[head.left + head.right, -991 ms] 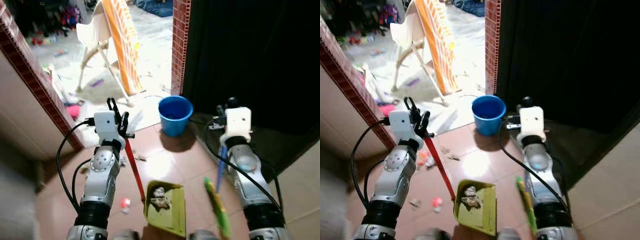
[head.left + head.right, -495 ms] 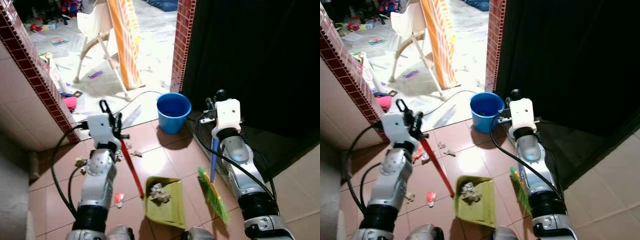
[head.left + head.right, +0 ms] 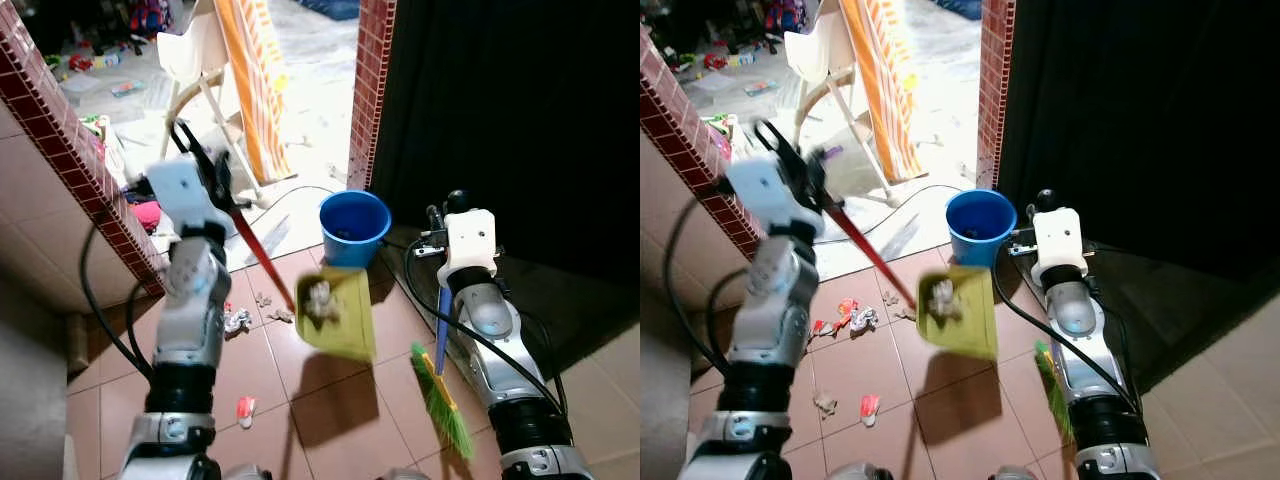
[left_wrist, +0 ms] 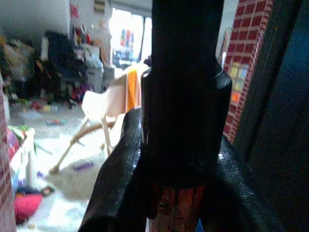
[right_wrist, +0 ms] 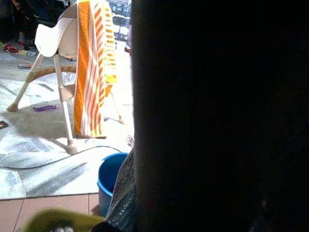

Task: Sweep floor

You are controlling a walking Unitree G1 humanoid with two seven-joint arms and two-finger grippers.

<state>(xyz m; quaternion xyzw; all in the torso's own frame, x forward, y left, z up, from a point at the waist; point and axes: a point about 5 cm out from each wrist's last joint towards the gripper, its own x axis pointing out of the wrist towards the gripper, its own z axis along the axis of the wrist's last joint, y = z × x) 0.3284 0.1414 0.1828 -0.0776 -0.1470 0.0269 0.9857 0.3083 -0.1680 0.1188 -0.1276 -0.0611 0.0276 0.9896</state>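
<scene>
the left gripper (image 3: 200, 165) is clamped on the red handle (image 3: 262, 258) of the green dustpan (image 3: 338, 318), and the left wrist view shows the black fingers (image 4: 116, 193) wrapped tight around that rod. the pan hangs in the air just short of the blue bucket (image 3: 354, 228), tilted, with one clump of crumpled paper scraps (image 3: 319, 296) inside; its shadow falls on the tiles on the robot's side of the bucket. the pan looks like thin, light, stiff plastic on a long rigid rod, so held at the far end it will likely swing and tip easily. the scraps are very light and loose and could slide out before the pan is over the bucket's rim, so a grip near the top of the rod with a slow tilt seems wise.

the right gripper (image 3: 448, 215) is closed around the blue handle (image 3: 442, 330) of the broom (image 3: 441, 400), whose green bristles rest on the floor beside the robot's right arm, well back from the bucket. the bristles look soft and springy, the stick stiff and light.

count: one dustpan, one broom, one bucket. several bits of litter (image 3: 850, 318) lie on the tiles to the bucket's left, about five or six that can be made out. one white chair (image 3: 205, 75) draped with one orange striped towel (image 3: 255, 80) stands beyond the bucket.
</scene>
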